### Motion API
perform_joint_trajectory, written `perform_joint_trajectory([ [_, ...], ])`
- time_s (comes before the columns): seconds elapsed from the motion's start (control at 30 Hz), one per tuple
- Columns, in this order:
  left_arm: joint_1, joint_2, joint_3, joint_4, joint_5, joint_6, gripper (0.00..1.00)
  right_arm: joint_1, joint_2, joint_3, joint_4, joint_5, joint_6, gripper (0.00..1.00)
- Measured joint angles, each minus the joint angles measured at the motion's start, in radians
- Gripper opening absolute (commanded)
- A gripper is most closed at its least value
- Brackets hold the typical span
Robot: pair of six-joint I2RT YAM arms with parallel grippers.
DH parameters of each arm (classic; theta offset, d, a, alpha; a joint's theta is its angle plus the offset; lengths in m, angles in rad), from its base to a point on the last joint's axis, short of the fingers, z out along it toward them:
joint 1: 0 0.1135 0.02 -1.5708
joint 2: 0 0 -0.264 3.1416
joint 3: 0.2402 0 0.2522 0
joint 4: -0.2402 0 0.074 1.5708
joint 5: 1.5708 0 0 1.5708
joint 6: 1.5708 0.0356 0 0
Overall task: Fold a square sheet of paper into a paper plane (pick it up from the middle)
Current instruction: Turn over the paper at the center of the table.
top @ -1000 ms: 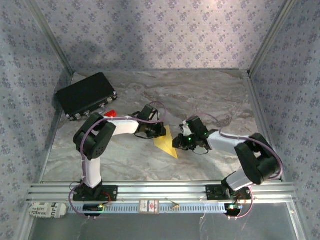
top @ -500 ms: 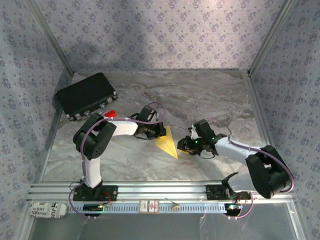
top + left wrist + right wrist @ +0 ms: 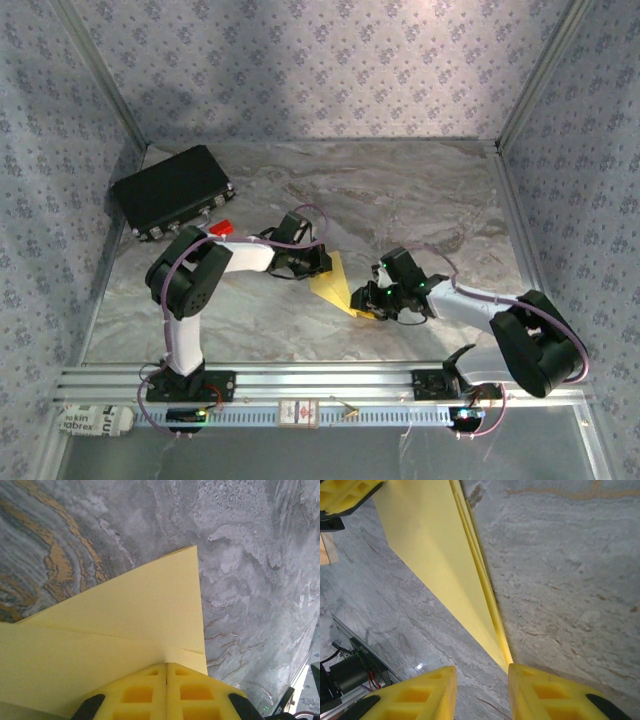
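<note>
**Narrow, pointed dart of folded yellow paper: the paper plane** (image 3: 338, 285). It lies flat near the middle of the grey marbled surface (image 3: 420, 190), between the two arms, with its point toward the near edge.

**Step in hand (judged).** A lengthwise fold is being set or sharpened while the wide end is pinned. Doing this well calls for firm pressure on the wide end without sliding. The other jaws should meet the point in line with the long edge, so the stacked layers neither fan apart nor crumple at the tip.

**Appearance.**
- From the left wrist, the paper plane (image 3: 125, 615) shows a flat triangular flap, with a straight crease running toward the pads.
- From the right wrist, the paper plane (image 3: 435, 545) shows several thin layers stacked along one long edge, tapering to a sharp tip.

**Left gripper** (image 3: 316, 264). The jaws are clenched together with the tips on the wide end. Whether a layer is pinched between them cannot be told.

**Right gripper** (image 3: 481, 680). The jaws are released with a gap between them. The plane's tip sits just at the inner edge of one finger.

**Beyond.** A rectangular black case (image 3: 172, 190) lies at the far left, with a small red block (image 3: 221, 227) just beside it.
</note>
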Motion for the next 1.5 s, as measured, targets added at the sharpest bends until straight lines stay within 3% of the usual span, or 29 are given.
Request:
perform_joint_trajectory([
  [1.5, 0.005, -0.007, -0.026, 0.042, 0.000, -0.035, 0.05, 0.008, 0.014, -0.018, 0.013, 0.010, 0.023, 0.35],
])
